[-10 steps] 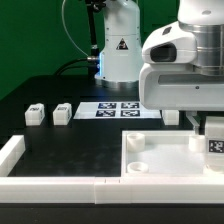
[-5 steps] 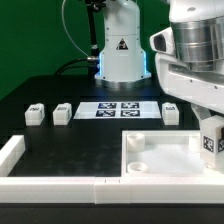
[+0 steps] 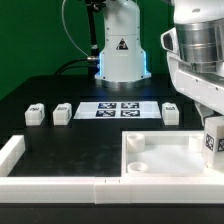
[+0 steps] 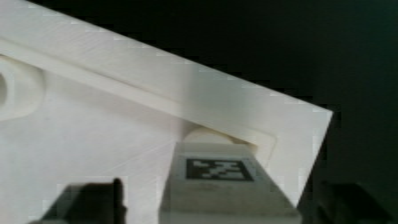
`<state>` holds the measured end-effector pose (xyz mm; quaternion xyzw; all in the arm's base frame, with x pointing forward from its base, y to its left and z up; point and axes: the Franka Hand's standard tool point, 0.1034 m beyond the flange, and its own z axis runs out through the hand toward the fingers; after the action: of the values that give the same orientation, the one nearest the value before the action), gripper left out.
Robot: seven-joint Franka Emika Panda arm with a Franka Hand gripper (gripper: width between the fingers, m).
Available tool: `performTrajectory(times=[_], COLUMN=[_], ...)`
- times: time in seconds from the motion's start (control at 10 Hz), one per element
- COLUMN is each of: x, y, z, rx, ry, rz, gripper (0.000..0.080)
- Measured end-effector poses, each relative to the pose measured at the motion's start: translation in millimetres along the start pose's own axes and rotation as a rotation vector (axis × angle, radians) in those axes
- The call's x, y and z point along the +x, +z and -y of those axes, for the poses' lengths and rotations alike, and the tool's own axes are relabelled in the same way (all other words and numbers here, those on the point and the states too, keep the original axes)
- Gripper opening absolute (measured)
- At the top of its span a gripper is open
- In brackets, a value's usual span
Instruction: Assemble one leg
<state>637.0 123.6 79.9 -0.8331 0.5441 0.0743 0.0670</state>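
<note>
One leg [image 4: 217, 170], a small white block with a black-and-white tag, stands upright in the near right corner of the white tray [image 4: 107, 120]. It stands between my gripper's [image 4: 222, 205] two dark fingers [image 4: 89, 202], with a thin gap showing on each side, so the jaws are open around it. In the exterior view the same leg [image 3: 214, 143] shows at the right edge, over the tray [image 3: 160, 168], under the arm's wrist. Three more legs stand on the table: two on the exterior view's left [image 3: 35, 114] [image 3: 62, 113] and one on the right [image 3: 171, 113].
The marker board [image 3: 118, 110] lies flat on the black table between the loose legs. Long white border rails [image 3: 60, 183] run along the front and the left. The robot's base [image 3: 120, 50] stands behind the board.
The arm's wrist has shifted toward the exterior view's right. The leg in the tray's corner has stayed in about the same place.
</note>
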Motion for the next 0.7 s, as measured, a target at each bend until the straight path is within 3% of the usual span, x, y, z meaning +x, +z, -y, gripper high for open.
performTrajectory(times=[0.1, 0.2, 0.6, 0.7], x=[-1.9, -0.4, 0.4, 0.8], y=[1.9, 1.4, 1.5, -0.1], z=[-3.1, -3.7, -4.1, -2.7], rx=[-0.020, -0.034, -0.040, -0.084], ry=[-0.170, -0.371, -0.764, -0.935], rz=[-0.003, -0.014, -0.011, -0.052], gripper=[0.0613, 0.0642, 0.0649, 0.0649])
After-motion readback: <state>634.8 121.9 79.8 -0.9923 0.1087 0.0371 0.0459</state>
